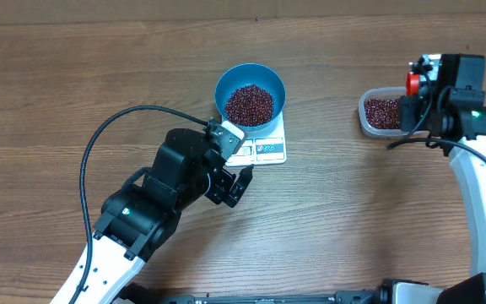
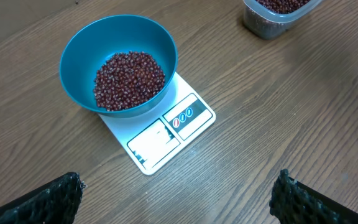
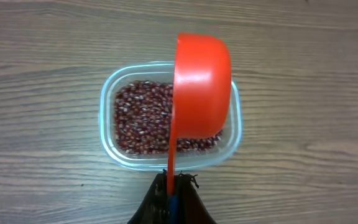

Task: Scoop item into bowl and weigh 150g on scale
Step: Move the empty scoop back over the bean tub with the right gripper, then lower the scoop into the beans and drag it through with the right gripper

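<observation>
We saw the right tool (image 3: 171, 193) at the bottom edge, its dark fingers pinched on the thin handle of an orange-red plastic scoop (image 3: 201, 87). The handle ran straight up from the grip, seen edge-on. The scoop's cup was rolled onto its side, its rounded outside towards us and bulging right. Beneath it stood a clear rounded-rectangular tub (image 3: 107, 99) on the wood-grain desk (image 3: 42, 62), holding small dark red-brown beans (image 3: 142, 118). The cup covered the tub's right part and reached past its far rim. Whether it touched the beans, we could not tell.
</observation>
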### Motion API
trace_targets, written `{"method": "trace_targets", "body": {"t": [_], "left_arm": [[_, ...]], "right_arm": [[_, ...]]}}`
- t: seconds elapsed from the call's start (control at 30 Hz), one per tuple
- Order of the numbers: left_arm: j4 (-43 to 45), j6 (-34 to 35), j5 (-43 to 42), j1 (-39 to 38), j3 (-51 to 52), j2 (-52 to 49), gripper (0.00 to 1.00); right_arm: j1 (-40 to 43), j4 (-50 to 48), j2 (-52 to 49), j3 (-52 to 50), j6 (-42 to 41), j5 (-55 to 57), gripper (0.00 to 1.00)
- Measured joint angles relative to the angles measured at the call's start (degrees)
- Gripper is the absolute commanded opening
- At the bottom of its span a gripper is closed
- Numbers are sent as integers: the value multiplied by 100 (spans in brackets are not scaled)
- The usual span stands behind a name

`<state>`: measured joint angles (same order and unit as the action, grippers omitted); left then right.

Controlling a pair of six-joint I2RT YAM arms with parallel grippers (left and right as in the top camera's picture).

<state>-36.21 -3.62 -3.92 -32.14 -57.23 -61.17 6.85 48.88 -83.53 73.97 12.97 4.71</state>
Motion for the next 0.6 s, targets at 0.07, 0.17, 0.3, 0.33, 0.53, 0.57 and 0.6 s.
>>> {"method": "trace_targets", "body": {"t": [0.07, 0.17, 0.3, 0.33, 0.53, 0.57, 0.6], "left_arm": [[13, 0, 0, 0, 0, 0, 99], [17, 0, 0, 0, 0, 0, 99], [17, 0, 0, 0, 0, 0, 99], [20, 0, 0, 0, 0, 0, 99], [20, 0, 0, 0, 0, 0, 99], [20, 0, 0, 0, 0, 0, 99], [20, 0, 0, 0, 0, 0, 99]], "right_arm": [[74, -44, 0, -7, -31, -4, 4], [114, -83, -7, -48, -59, -109, 4], [116, -70, -225, -55, -74, -328, 4], [116, -68, -293, -55, -74, -352, 4], [114, -33, -796, -70, -81, -391, 4], [114, -15, -855, -83, -83, -352, 4], [114, 2, -890, -92, -83, -308, 4]]}}
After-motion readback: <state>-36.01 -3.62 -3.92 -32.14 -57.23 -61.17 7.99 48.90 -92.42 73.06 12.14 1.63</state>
